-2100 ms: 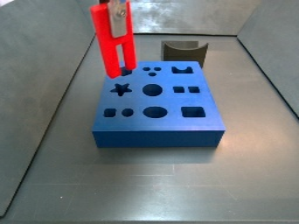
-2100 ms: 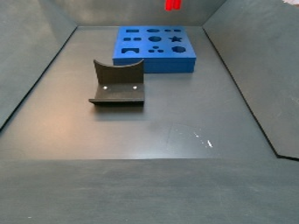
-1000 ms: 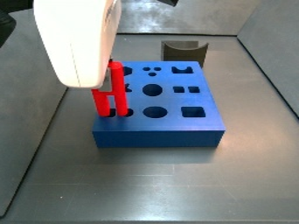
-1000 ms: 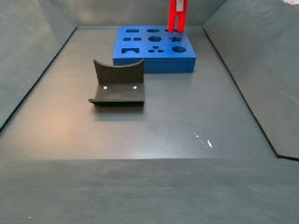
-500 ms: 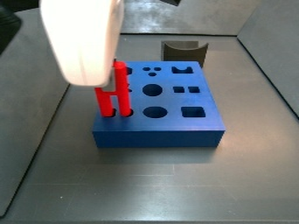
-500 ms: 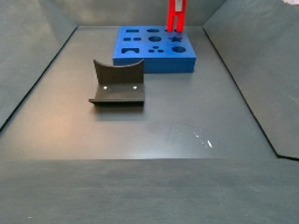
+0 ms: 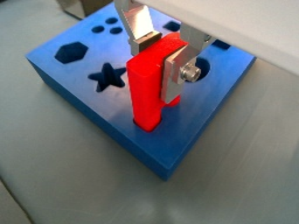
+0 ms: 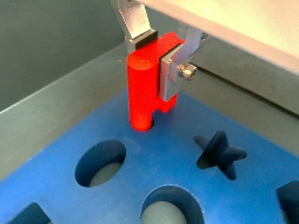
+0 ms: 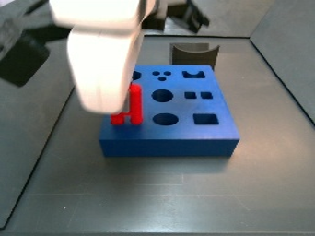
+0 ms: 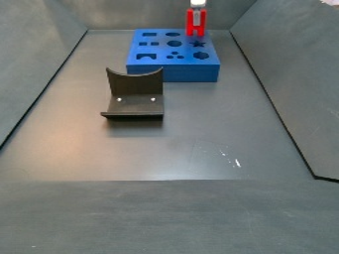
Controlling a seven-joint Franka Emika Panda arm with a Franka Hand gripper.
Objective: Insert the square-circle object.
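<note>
The square-circle object, a bright red peg (image 7: 149,92), stands upright in my gripper (image 7: 162,52), which is shut on its upper end. The flat silver fingers (image 8: 177,65) clamp it from two sides in both wrist views. Its split lower end (image 8: 142,118) meets the top of the blue block (image 8: 135,179) near one corner, beside the star hole (image 7: 108,77), and seems partly sunk in. In a side view the peg (image 9: 128,106) shows short below the white gripper body (image 9: 103,55). In a side view the peg (image 10: 196,24) stands at the block's (image 10: 166,63) far right corner.
The dark fixture with a curved notch (image 10: 133,96) stands on the grey floor apart from the block; it also shows behind the block in a side view (image 9: 193,51). Grey walls (image 10: 54,69) slope up around the floor. The block has several other shaped holes (image 9: 163,118).
My gripper has come down with the red peg. Less of the peg shows above the blue block, and its legs are now at or in the block's top.
</note>
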